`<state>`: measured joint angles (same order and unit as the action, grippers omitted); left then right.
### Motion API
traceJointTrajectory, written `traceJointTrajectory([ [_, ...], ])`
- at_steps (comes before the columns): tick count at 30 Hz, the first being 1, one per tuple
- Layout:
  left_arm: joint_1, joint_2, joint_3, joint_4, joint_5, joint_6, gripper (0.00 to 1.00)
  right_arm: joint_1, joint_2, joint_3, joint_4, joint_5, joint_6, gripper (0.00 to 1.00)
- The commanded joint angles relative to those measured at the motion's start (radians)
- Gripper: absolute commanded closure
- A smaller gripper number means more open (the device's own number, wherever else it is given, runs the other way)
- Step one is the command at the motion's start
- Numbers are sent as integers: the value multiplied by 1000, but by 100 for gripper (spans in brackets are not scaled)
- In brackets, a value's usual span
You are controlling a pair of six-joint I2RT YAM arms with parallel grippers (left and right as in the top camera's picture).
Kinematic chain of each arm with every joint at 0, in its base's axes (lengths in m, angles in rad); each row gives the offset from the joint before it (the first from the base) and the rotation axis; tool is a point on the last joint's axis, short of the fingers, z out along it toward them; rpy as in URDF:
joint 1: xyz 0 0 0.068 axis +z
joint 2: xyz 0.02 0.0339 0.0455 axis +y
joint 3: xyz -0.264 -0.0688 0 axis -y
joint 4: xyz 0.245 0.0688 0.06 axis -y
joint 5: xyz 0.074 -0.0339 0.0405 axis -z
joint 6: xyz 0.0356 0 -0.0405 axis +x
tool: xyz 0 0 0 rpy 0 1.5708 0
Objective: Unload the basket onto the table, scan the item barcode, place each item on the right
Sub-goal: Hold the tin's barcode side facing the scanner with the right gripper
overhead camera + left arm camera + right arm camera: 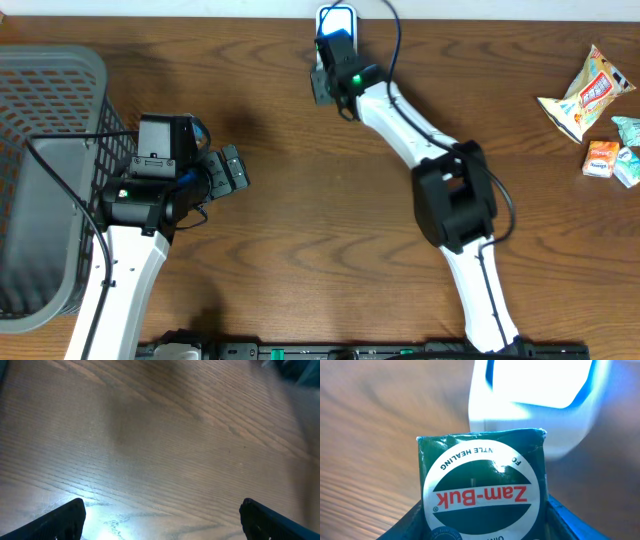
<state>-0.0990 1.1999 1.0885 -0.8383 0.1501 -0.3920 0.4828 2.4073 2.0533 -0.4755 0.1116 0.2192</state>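
three views are given, and each holds something the others lack. from overhead, the brown wood-grained counter [300, 250] is seen whole: a grey plastic mesh basket [50, 150] at 9 o'clock, a crinkled snack packet [585, 95] and small sachets [605, 158] at 3 o'clock, and a white scanner [337, 18] at 12 o'clock. the right tool [335, 48] is seen just below the scanner, but what it carries is hidden under the wrist in that view. only in the right wrist view is the load shown: a green box [482, 490], square-faced and glossy, with a round white label lettered "zam-buk" in red, read upside down. the box is grasped between the tool's blue-edged fingers [565, 520], seen at its lower corners, and is held close in front of the scanner, whose rounded white shell and glaring window fill the 1 o'clock part of that view. whether box and scanner touch cannot be told. the left tool [238, 170] is found at 9 o'clock overhead, beside the basket. in the left wrist view its black fingertips [65, 520] are spread wide at 7 and 5 o'clock, released, with grained wood and a patch of glare between them.
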Motion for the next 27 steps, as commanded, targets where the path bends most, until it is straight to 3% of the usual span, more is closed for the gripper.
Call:
traceJointTrajectory([
  [1,6,2,9,-3,-13,3,2,-26,-124,15,51,10,1,57],
  [10,6,2,9,-3,-13,3,2,-76,-105,14,259,11,0,59],
  [16,6,2,9,-3,-13,3,2,-96,-42,14,421,10,1,72],
  [27,6,2,9,-3,-13,3,2,-94,65,14,716,11,-79,69],
])
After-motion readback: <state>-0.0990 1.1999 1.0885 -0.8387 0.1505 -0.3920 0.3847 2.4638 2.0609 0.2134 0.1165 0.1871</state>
